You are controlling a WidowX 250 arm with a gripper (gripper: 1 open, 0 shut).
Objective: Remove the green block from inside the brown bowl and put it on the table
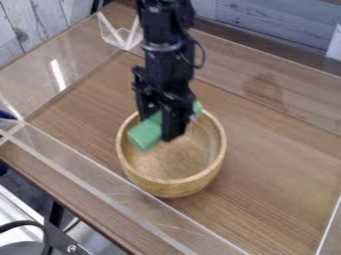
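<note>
The green block (146, 130) hangs tilted over the left part of the brown bowl (173, 171), lifted to about rim height. My gripper (164, 127) comes down from above and is shut on the green block's middle. The black fingers (173, 124) hide part of the block. The bowl rests on the table (266, 110) near the front acrylic wall.
Clear acrylic walls (54, 159) edge the table at the front and left. A clear angular object (120, 35) stands at the back left corner. Open tabletop lies to the right and behind the bowl.
</note>
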